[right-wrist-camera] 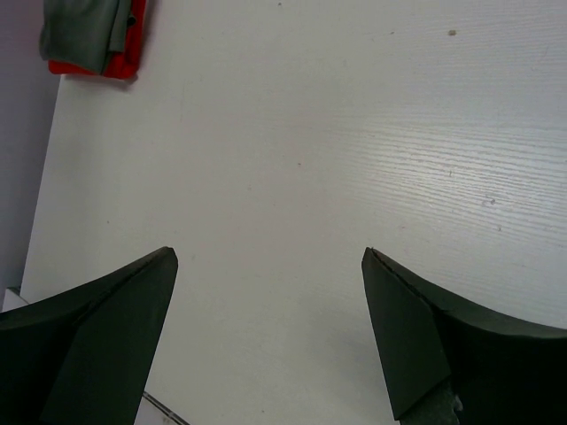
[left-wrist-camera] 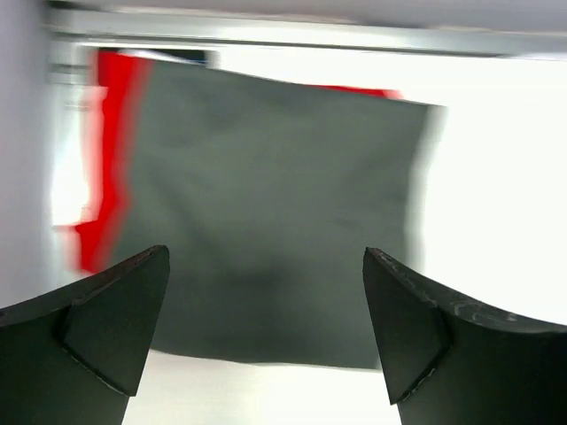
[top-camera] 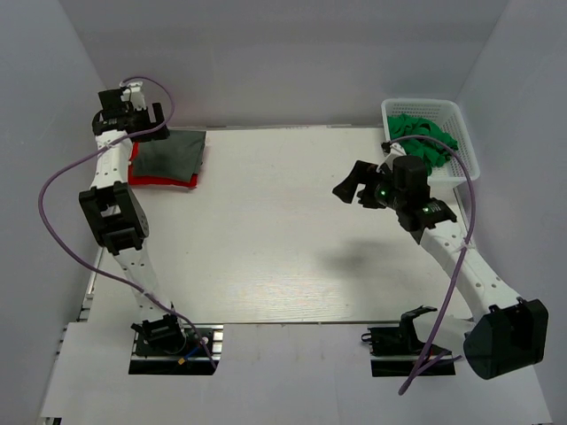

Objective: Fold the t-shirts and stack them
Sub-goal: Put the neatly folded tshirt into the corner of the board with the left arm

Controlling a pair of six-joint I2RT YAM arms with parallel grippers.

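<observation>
A folded dark grey t-shirt (top-camera: 173, 152) lies on top of a folded red t-shirt (top-camera: 159, 181) at the table's far left corner. In the left wrist view the grey shirt (left-wrist-camera: 266, 212) fills the middle and the red shirt (left-wrist-camera: 111, 150) shows along its left edge. My left gripper (top-camera: 142, 119) is open and empty, above the stack's far left end. My right gripper (top-camera: 354, 186) is open and empty, held above the bare table on the right. In the right wrist view the stack (right-wrist-camera: 89, 35) shows small at the top left.
A white basket (top-camera: 467, 146) holding green cloth (top-camera: 425, 137) stands at the far right corner, just behind my right arm. White walls close in the table on the left, back and right. Purple cables loop along both arms.
</observation>
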